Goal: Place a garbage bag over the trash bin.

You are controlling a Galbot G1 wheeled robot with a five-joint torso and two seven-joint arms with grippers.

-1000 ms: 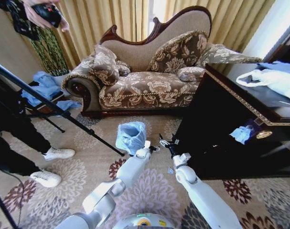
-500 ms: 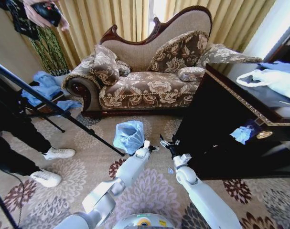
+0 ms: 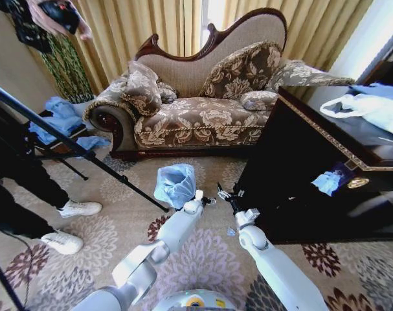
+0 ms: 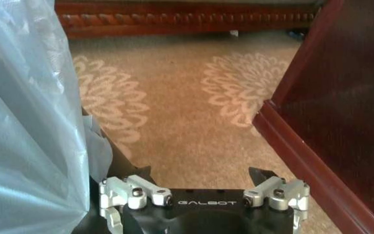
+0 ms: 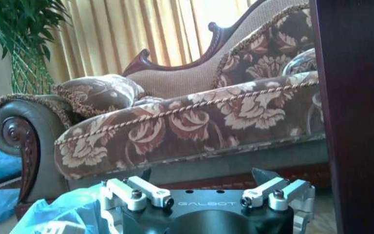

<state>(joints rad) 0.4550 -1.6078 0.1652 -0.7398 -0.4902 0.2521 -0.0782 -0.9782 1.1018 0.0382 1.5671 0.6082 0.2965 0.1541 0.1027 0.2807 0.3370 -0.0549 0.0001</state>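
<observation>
The garbage bag (image 3: pixel 176 184), crinkly and light blue, stands draped in a mound on the patterned carpet in front of the sofa. The trash bin is hidden beneath it. My left gripper (image 3: pixel 206 200) hovers just right of the bag, open, with nothing between its fingers. In the left wrist view the bag (image 4: pixel 25 122) hangs right beside one finger of that gripper (image 4: pixel 200 173). My right gripper (image 3: pixel 224 193) is a little farther right, near the dark cabinet, also open and empty. The right wrist view shows this gripper (image 5: pixel 203 174) with a corner of the bag (image 5: pixel 64 214) below it.
A floral sofa (image 3: pixel 202 120) stands behind the bag. A dark wooden cabinet (image 3: pixel 300 175) blocks the right side, with a white bag (image 3: pixel 371 107) on top. A tripod leg (image 3: pixel 86 155) and a person's shoes (image 3: pixel 79 208) are on the left.
The bag's mound has shifted slightly to the left and settled. Both arms have stayed almost still.
</observation>
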